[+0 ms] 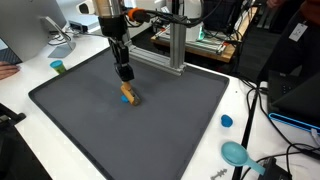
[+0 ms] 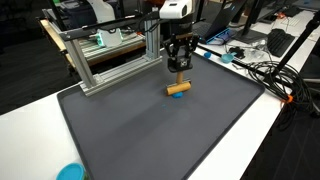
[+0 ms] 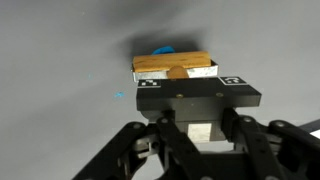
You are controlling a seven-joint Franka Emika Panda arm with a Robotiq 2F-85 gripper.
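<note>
Exterior views: gripper (image 1: 125,80) stands upright over the dark mat (image 1: 180,120), its tip at the handle of a wooden roller (image 1: 130,97), which it holds over a blue piece (image 1: 124,98). Wrist view: gripper (image 3: 177,82) jaws closed on the handle of the wooden roller (image 3: 172,62).

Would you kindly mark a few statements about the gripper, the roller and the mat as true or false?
1. The wooden roller is held over the dark mat. True.
2. The gripper hangs far from the roller, near the mat's edge. False: it holds the roller by its handle.
3. Something blue shows beside the roller. True, in the wrist view and in an exterior view.
4. The roller stands on the metal frame. False: it is held over the mat, in front of the frame.
5. A blue cap sits on the white table off the mat. True.
</note>
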